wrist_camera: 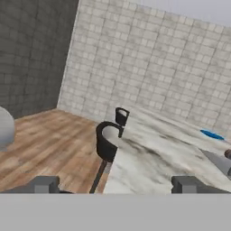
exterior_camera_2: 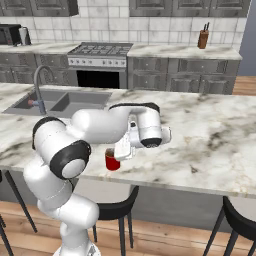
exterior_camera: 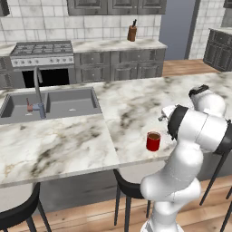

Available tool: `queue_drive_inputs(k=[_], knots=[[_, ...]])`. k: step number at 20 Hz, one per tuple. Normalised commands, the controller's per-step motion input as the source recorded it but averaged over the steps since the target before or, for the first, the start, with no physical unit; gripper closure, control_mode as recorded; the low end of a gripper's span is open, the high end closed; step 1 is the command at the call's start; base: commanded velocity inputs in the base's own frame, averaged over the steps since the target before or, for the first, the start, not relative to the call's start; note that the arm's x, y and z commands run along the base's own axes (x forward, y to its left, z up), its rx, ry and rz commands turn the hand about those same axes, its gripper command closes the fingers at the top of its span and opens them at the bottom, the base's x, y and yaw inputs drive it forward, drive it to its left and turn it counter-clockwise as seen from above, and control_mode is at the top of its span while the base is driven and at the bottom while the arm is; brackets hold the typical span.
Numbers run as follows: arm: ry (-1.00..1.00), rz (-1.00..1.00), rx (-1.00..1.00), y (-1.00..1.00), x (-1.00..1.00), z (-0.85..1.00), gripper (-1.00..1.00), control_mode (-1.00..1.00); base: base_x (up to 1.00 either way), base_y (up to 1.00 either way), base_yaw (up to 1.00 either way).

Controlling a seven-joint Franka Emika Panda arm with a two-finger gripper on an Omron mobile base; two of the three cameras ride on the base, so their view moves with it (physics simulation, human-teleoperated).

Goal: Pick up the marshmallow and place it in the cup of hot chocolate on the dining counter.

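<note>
Although the marshmallow itself cannot be picked out anywhere, the scene reads as late in the task rather than early. The cup of hot chocolate [exterior_camera: 153, 141] stands near the front edge of the marble dining worktop [exterior_camera: 68, 145], at centre right of the left base view and just left of centre in the right base view, with dark liquid visible at its rim. Whether a white cube floats inside is too small to tell. In the right base view the arm's wrist hangs just right of the cup and a little above it, close beside it. The hand [wrist_camera: 115, 186] stands with its two fingertips wide apart at the bottom of the hand view, and nothing sits between them; that view looks out along the worktop toward black stools [wrist_camera: 107, 142] and a tiled wall. My judgement is that the drop is probably done, leaving only the retreat, though the cup's contents remain unconfirmed.
</note>
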Motion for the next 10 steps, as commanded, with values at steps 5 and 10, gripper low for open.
queue_drive_inputs(k=[5, 10], knots=[[-0.48, 0.03, 0.0, 0.06, -0.95, 0.89, -1.0, -1.0, 0.0, 0.0, 0.0], [-0.46, 0.01, 0.0, 0.11, -0.95, 0.93, -1.0, -1.0, 0.0, 0.0, 0.0]])
